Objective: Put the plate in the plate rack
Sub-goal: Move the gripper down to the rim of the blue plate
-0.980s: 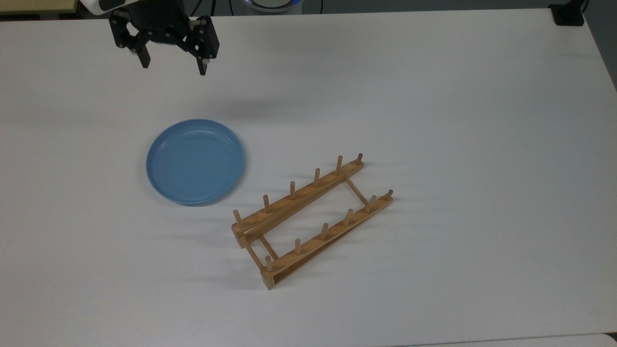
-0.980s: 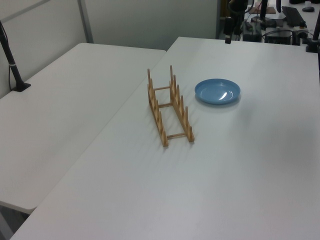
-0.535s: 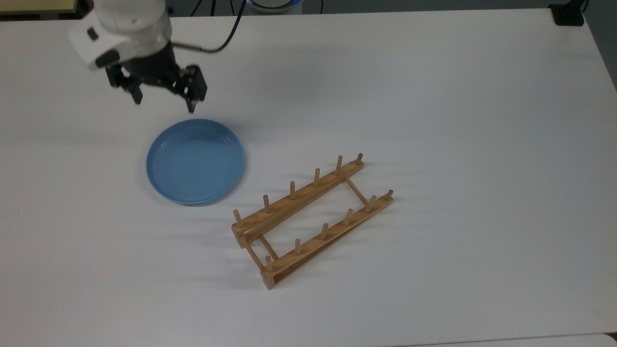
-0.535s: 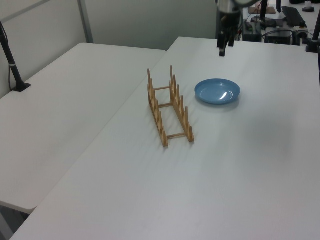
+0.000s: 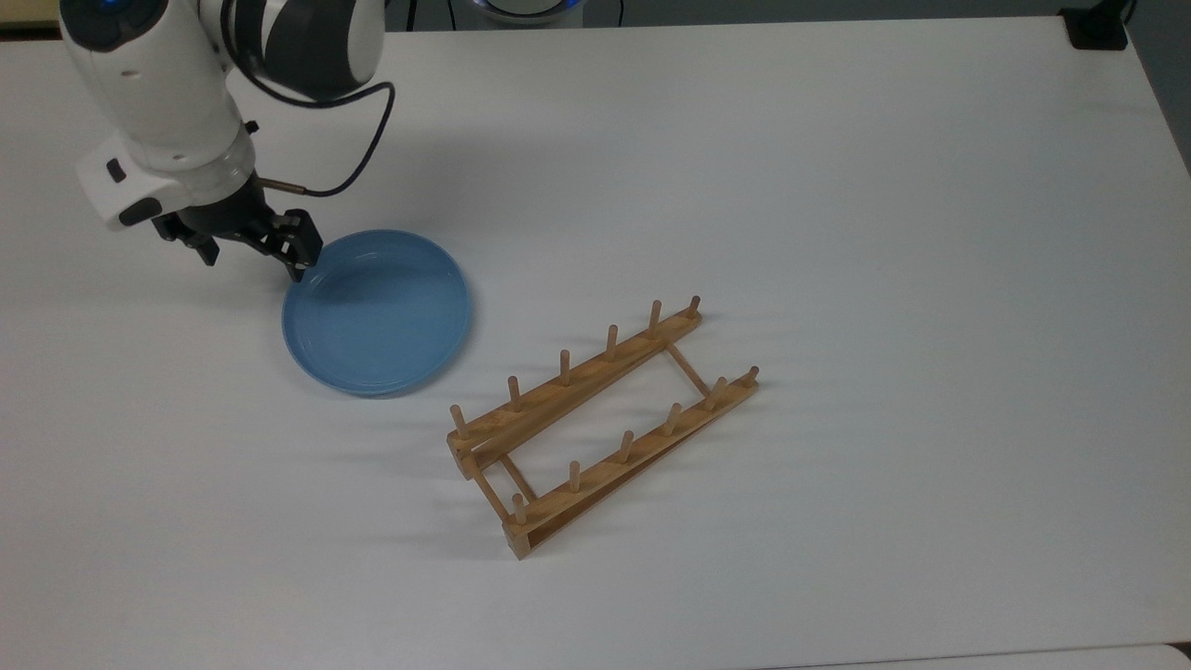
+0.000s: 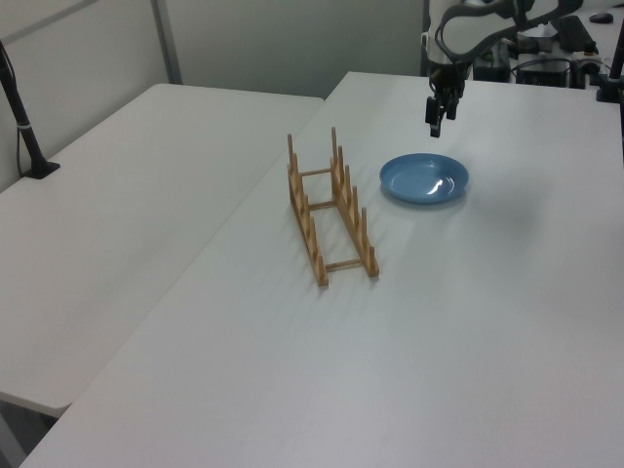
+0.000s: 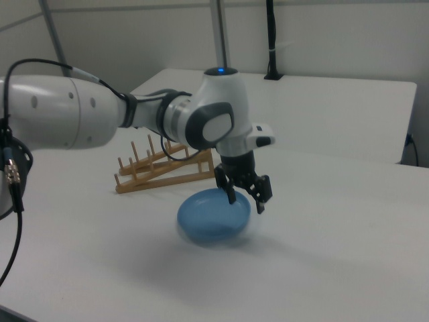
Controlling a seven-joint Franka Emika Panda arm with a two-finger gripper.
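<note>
Tool (image 5: 249, 257) spread wide, empty, at plate (image 5: 377, 312) rim. Plate flat on tabletop, beside rack (image 5: 603, 423). Risk: finger pushes rim, plate slides instead of being gripped.

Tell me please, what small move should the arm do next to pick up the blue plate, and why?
Probably lower straight down a little so the open jaws straddle the plate's rim. The gripper is over the plate's edge at the top view's upper left, and in the left view it hangs above the plate, not touching. The plate lies flat on the table, beside the plate rack.
</note>
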